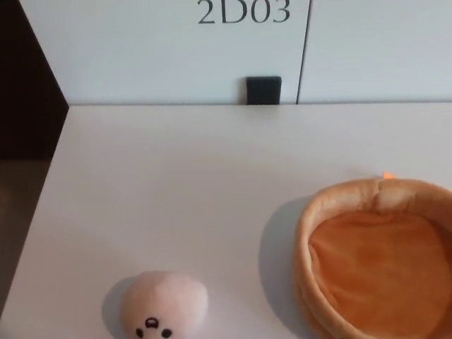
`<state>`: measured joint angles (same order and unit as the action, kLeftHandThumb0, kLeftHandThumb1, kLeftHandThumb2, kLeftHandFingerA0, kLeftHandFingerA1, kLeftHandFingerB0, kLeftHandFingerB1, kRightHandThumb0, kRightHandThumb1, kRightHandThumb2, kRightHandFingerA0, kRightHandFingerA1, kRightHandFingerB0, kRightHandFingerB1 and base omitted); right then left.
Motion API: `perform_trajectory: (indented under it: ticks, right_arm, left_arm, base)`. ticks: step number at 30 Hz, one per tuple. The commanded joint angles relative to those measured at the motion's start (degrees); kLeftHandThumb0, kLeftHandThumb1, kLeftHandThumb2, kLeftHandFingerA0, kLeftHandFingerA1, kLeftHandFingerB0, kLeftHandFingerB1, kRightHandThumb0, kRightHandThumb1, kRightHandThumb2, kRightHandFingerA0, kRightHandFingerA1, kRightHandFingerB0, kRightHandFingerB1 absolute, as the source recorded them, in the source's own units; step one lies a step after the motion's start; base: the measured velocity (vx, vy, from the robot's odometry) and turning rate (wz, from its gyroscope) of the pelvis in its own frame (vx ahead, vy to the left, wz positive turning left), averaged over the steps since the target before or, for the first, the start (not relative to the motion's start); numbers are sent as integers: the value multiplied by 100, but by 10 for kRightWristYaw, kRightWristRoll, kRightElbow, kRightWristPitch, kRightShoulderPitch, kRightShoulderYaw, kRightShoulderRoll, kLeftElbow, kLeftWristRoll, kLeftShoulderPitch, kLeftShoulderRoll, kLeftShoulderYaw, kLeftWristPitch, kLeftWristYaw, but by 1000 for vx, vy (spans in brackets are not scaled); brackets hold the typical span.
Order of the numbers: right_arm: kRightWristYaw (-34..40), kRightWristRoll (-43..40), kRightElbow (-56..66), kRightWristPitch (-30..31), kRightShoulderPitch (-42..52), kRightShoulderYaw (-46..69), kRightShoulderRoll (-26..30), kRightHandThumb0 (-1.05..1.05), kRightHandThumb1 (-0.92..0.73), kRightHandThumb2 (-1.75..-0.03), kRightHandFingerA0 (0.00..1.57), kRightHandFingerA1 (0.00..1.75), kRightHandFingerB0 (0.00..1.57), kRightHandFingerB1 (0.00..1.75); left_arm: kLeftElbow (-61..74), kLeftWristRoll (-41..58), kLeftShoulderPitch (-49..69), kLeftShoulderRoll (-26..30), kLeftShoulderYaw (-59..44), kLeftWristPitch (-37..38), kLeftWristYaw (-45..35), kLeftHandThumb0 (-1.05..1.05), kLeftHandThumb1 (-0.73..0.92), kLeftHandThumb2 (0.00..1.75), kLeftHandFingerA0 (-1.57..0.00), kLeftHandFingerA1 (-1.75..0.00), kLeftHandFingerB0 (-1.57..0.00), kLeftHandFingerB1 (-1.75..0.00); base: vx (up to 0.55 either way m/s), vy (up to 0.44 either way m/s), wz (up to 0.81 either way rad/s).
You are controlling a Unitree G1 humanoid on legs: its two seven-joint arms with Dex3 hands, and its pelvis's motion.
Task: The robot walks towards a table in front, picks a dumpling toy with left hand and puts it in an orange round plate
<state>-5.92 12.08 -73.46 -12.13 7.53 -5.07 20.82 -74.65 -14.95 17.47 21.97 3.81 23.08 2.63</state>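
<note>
A pale pink dumpling toy (163, 306) with a small black face lies on the white table (183, 176) at the bottom left of the head view, partly cut by the lower edge. To its right sits the orange round plate (321, 219), a soft plush dish with a raised tan rim, cut off by the right and bottom edges. Neither of my hands shows.
A white wall panel marked "2D03" (244, 12) stands behind the table, with a small black block (263, 90) at the table's far edge. A dark area (25, 92) and brown floor lie past the table's left edge.
</note>
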Motion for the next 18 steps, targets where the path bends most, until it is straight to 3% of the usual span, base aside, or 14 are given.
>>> perform_trajectory:
  ticks: [1,3,4,10,11,13,14,16,17,18]
  right_arm:
    - [-7,2,2,4,2,-2,4,-40,-73,-62,63,42,32,31]
    - [-9,1,3,4,2,-1,4,-41,-74,-62,62,42,32,31]
    - [-9,2,4,3,2,-2,5,-49,-63,-85,56,55,27,43]
    - [-2,5,-1,-4,7,-6,4,-48,-63,-84,57,55,27,43]
    - [-2,5,-1,-5,7,-6,4,-40,-73,-62,64,43,33,31]
    - [-1,6,-2,-6,7,-7,4,-40,-73,-62,64,43,33,31]
    - [-1,4,-1,-6,7,-6,4,-48,-62,-84,57,56,27,43]
    - [0,2,2,-5,8,-5,4,-48,-62,-84,57,56,27,43]
    - [-1,4,1,-6,8,-5,4,-49,-63,-83,56,54,28,42]
    - [-1,5,-1,-7,8,-7,5,-49,-63,-83,56,54,28,42]
  left_arm:
    - [-1,7,3,8,-5,6,-5,-26,63,59,-66,-79,-27,-31]
    - [-2,6,2,8,-6,7,-5,-27,61,58,-66,-80,-28,-31]
    - [-3,4,1,8,-4,5,-3,-27,60,59,-66,-76,-29,-31]
    - [-6,4,3,8,-4,5,-2,-29,62,58,-65,-72,-30,-31]
    - [-6,5,2,7,-5,5,-4,-29,63,59,-65,-73,-29,-31]
    - [-6,7,2,7,-7,5,-7,-29,63,59,-65,-73,-29,-31]
    - [-7,6,1,7,-6,1,-7,-29,59,58,-65,-65,-28,-31]
    - [-9,4,-1,8,-5,-4,-7,-29,59,58,-65,-65,-28,-31]
    - [-8,3,0,8,-5,-1,-5,-22,43,92,-65,-79,-13,-49]
    - [-7,2,2,7,-4,2,-3,-22,43,92,-65,-79,-13,-49]
  base:
    - [-77,107,-4]
    - [-74,147,-1]
    - [-62,185,38]
    - [-120,185,3]
    - [-181,26,0]
    - [-168,-31,2]
    - [-180,-80,1]
    - [-209,-114,-3]
    - [-241,-163,1]
    - [-260,-189,-2]
